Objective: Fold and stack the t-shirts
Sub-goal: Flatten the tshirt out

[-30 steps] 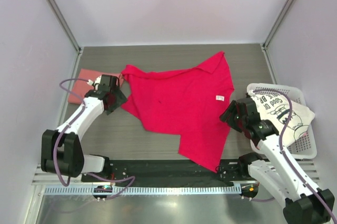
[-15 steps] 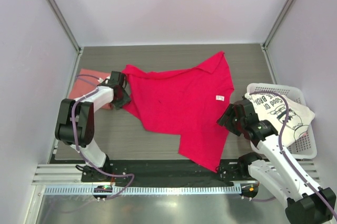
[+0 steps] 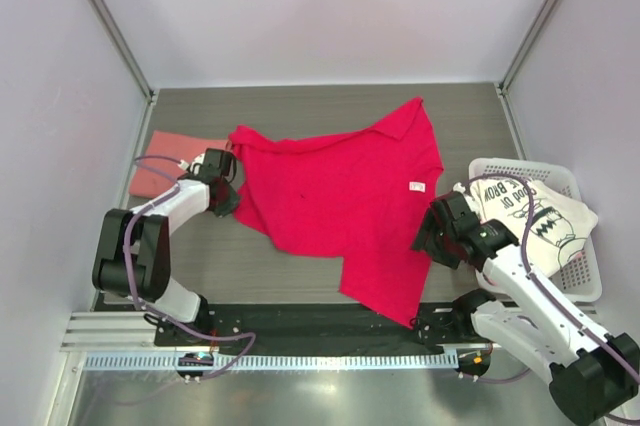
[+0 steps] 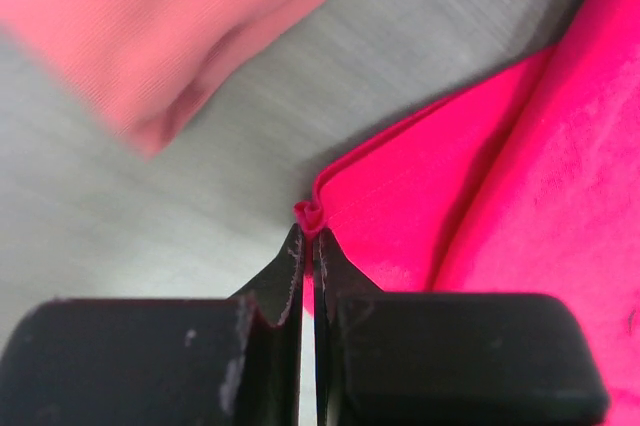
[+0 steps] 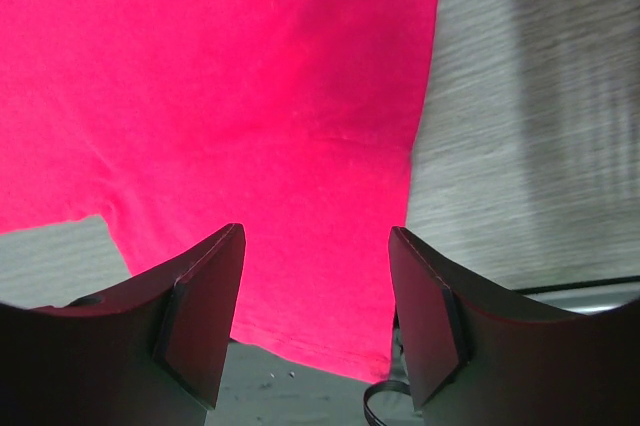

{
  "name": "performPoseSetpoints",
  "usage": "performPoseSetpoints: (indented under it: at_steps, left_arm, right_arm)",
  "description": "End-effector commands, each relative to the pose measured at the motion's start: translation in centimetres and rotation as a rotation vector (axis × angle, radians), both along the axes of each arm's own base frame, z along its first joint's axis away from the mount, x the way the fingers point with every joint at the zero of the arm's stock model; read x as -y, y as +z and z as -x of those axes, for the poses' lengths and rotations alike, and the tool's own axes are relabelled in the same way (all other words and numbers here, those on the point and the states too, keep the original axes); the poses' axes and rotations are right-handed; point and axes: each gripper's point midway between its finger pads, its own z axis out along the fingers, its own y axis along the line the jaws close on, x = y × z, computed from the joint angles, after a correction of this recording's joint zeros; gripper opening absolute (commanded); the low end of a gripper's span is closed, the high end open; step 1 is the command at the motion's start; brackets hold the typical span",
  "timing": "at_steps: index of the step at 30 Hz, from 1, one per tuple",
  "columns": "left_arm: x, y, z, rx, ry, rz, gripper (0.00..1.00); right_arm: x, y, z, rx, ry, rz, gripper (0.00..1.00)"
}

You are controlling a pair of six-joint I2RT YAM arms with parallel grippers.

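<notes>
Left gripper (image 4: 309,233) pinches the left edge of the crimson t-shirt (image 3: 340,191), spread out mid-table, while the right gripper (image 5: 315,236) hovers, fingers apart, over its right side

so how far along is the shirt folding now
Done, apparently: the salmon-pink cloth shirt lies as a compact folded shape at the far left of the table. In hand: the left gripper is shut on an edge of the crimson-magenta short-sleeved shirt, which lies spread and unfolded; the right gripper hovers open over its other side. Left: folding it, then the white black-printed shirt in the white plastic basket, and stacking.
</notes>
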Motion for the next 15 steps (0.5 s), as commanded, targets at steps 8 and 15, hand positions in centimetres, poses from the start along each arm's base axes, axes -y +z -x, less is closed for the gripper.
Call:
performPoseSetpoints:
  at_steps: [8, 15]
  left_arm:
    - [-2.1, 5.8, 3.1, 0.067, 0.053, -0.002, 0.0]
    - [-3.1, 6.4, 5.6, 0.066, 0.113, -0.023, 0.0]
  right_arm:
    - [-1.8, -0.6, -2.2, 0.006, -0.001, 0.026, 0.65]
    - [-2.5, 1.0, -9.2, 0.09, -0.004, 0.159, 0.64]
